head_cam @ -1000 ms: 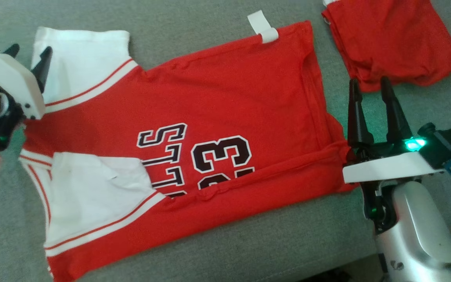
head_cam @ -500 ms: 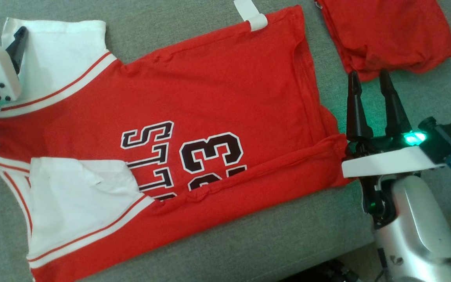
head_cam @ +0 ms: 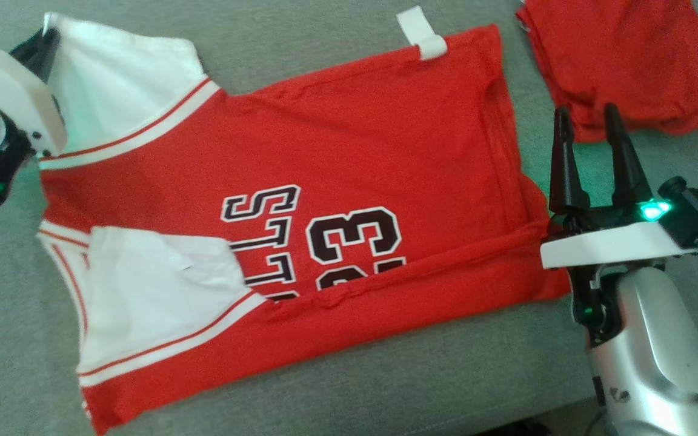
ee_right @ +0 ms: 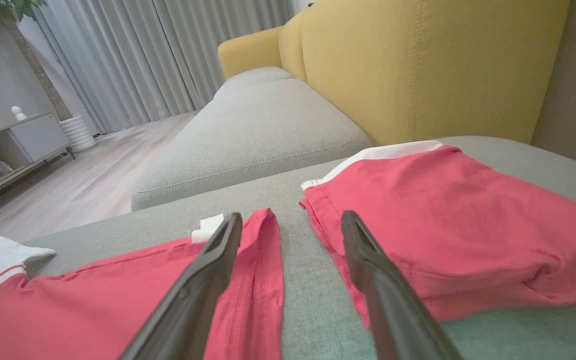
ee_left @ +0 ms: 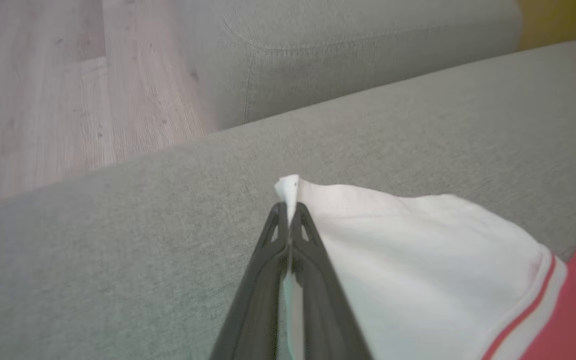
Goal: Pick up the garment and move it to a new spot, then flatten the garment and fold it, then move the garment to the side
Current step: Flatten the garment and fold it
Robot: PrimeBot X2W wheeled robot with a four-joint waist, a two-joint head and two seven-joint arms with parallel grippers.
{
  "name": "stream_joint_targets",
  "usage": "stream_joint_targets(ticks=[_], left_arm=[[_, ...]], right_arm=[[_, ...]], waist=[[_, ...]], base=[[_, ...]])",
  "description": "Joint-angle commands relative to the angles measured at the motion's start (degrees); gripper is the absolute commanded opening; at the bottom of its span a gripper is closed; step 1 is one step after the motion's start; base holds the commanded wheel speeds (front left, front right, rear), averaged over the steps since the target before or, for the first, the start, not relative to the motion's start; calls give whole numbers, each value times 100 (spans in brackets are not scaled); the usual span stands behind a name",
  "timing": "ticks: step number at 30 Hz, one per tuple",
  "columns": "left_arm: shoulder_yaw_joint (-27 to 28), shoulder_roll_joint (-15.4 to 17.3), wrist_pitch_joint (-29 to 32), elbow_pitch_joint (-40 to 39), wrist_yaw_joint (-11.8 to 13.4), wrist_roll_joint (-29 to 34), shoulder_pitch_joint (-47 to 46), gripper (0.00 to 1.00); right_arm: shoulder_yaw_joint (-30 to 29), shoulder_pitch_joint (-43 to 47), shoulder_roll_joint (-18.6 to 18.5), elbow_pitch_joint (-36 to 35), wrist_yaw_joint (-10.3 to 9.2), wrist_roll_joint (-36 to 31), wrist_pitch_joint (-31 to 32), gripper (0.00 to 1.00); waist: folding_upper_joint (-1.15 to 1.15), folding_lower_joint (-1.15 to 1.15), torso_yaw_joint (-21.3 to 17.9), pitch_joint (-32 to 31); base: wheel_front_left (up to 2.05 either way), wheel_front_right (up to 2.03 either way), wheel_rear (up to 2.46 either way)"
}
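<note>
While the red-and-white garment (head_cam: 349,151) lies spread flat across the grey sofa cushion (head_cam: 337,387), its lower long edge folded up over the black lettering (head_cam: 300,242), the left end effector (ee_left: 288,207), at ten o'clock in the head view, has its fingers (ee_left: 318,270) pressed together on the corner of the white sleeve (ee_left: 408,250). At three o'clock the right end effector (head_cam: 586,112) stands spread wide, gripping nothing, just beside the garment's edge. Folded red shorts (head_cam: 628,54) lie apart at two o'clock.
</note>
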Motion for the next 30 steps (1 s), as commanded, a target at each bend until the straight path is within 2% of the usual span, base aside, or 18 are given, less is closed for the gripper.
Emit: stream_joint_targets(ticks=[1, 7, 14, 22, 30], left_arm=[[135, 221, -396, -247, 10, 70, -193, 0], [1, 35, -1156, -646, 10, 190, -46, 0], [-222, -19, -1646, -1596, 163, 434, 507, 0], [-433, -17, -1690, -2766, 448, 581, 965, 0], [-501, 40, -1521, -3249, 564, 590, 1019, 0]], right_arm=[[47, -107, -29, -156, 39, -124, -41, 100], [-243, -240, -29, -217, 39, -618, 347, 100], [-310, -786, -87, 67, 39, -1283, 1747, 100], [-519, -1630, -717, 1279, 39, -1607, 2656, 100], [-474, -2240, -1065, 2502, 39, -1838, 2776, 100]], waist=[[0, 0, 264, -193], [0, 0, 762, -441], [0, 0, 1333, -616], [0, 0, 1633, -554], [0, 0, 1710, -383]], base=[[0, 0, 0], [0, 0, 0], [0, 0, 0], [0, 0, 0], [0, 0, 0]])
